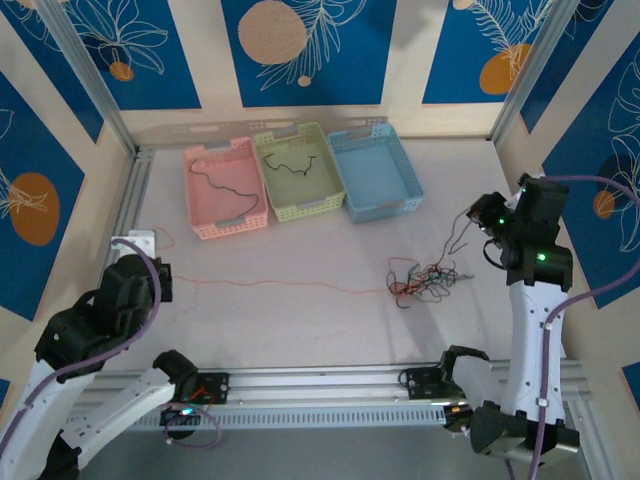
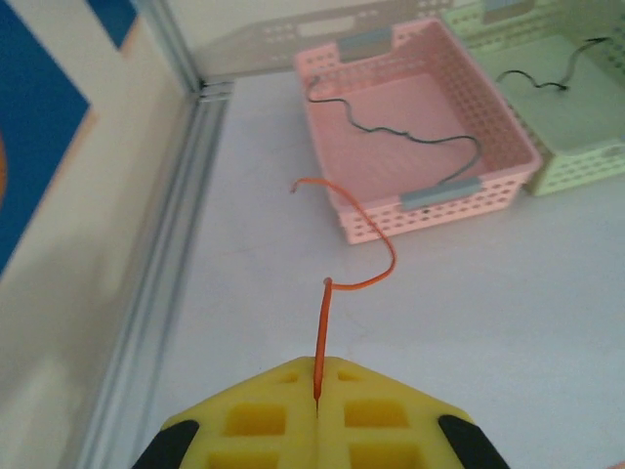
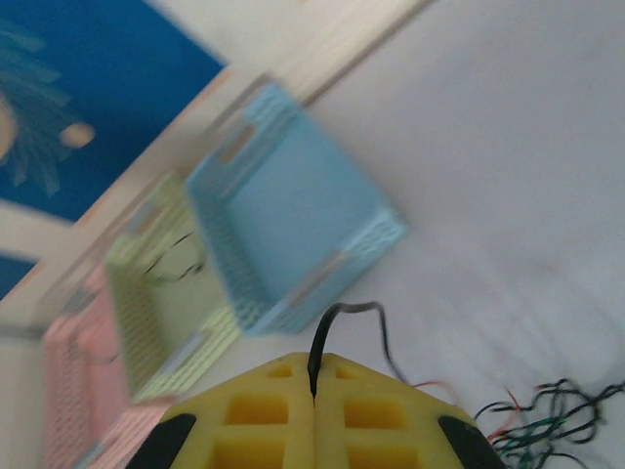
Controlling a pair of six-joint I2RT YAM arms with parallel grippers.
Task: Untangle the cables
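Note:
The cables lie as a tangle (image 1: 425,280) of black, red, orange and green strands right of the table's middle, also seen in the right wrist view's corner (image 3: 547,415). A long orange cable (image 1: 280,284) runs left from it to my left gripper (image 1: 150,240). The yellow fingers of that gripper (image 2: 317,396) are shut on the orange cable (image 2: 371,249), whose free end curls toward the pink basket. My right gripper (image 1: 476,215), raised above and right of the tangle, is shut (image 3: 313,391) on a black cable (image 3: 327,332) that hangs down to the heap.
Three baskets stand side by side at the back: pink (image 1: 232,226) with a dark cable in it, green (image 1: 310,207) with a black cable, blue (image 1: 388,207) with nothing inside. An aluminium rail (image 2: 166,293) borders the table on the left.

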